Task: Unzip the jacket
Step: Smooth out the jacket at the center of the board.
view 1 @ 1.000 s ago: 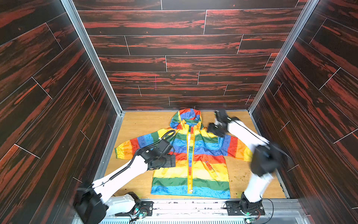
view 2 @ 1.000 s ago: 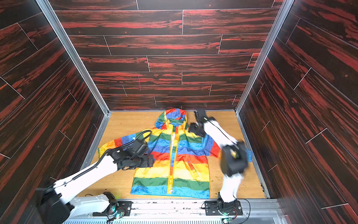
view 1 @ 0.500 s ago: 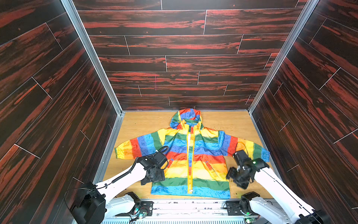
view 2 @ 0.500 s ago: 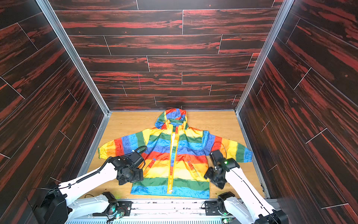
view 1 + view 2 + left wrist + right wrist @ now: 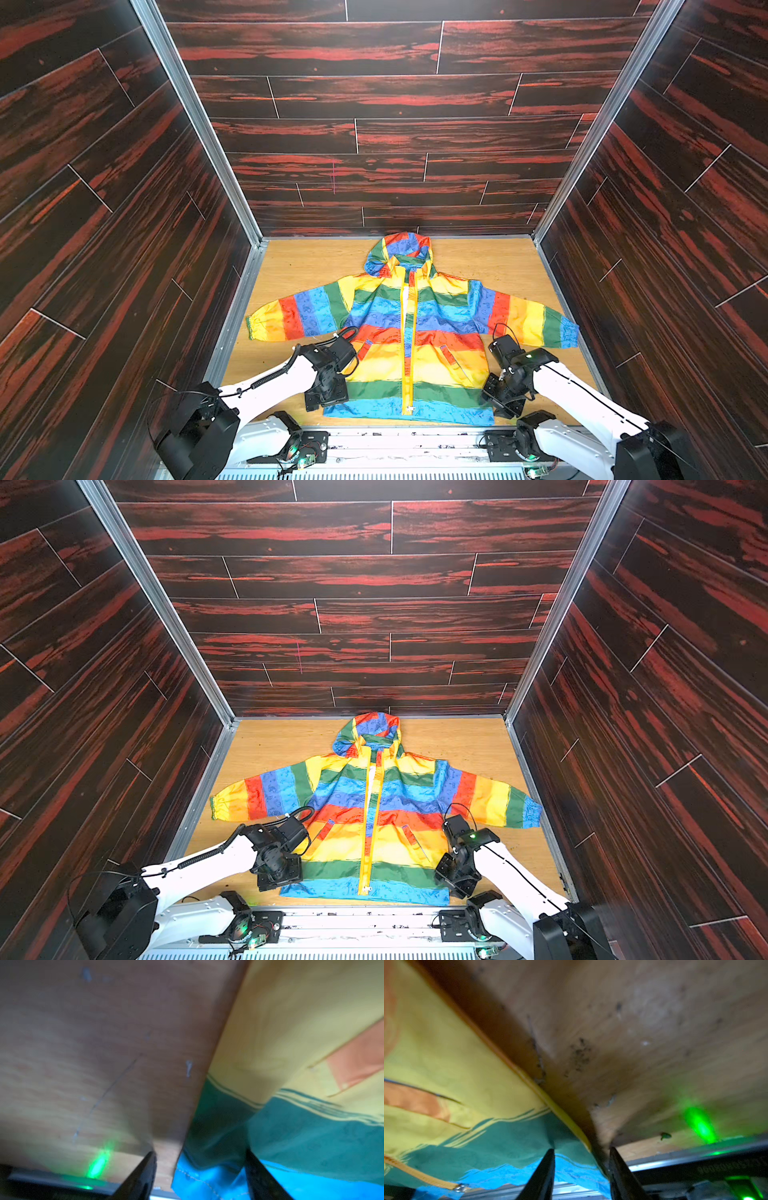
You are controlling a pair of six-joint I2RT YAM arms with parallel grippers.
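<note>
Left gripper (image 5: 200, 1152) straddles a bottom corner of the thin rainbow-striped hooded jacket (image 5: 415, 332), jaws apart; right gripper (image 5: 581, 1149) straddles the opposite corner, jaws apart too.

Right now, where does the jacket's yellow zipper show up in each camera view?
Both top views: the yellow zipper runs down the middle of the jacket, from collar to hem.
Left wrist: not in it; only the jacket's side edge and a pocket show.
Right wrist: an orange-yellow strip crossing the green and blue stripes, ending in a metal piece.
Shared landmark: the blue hem stripe.
</note>
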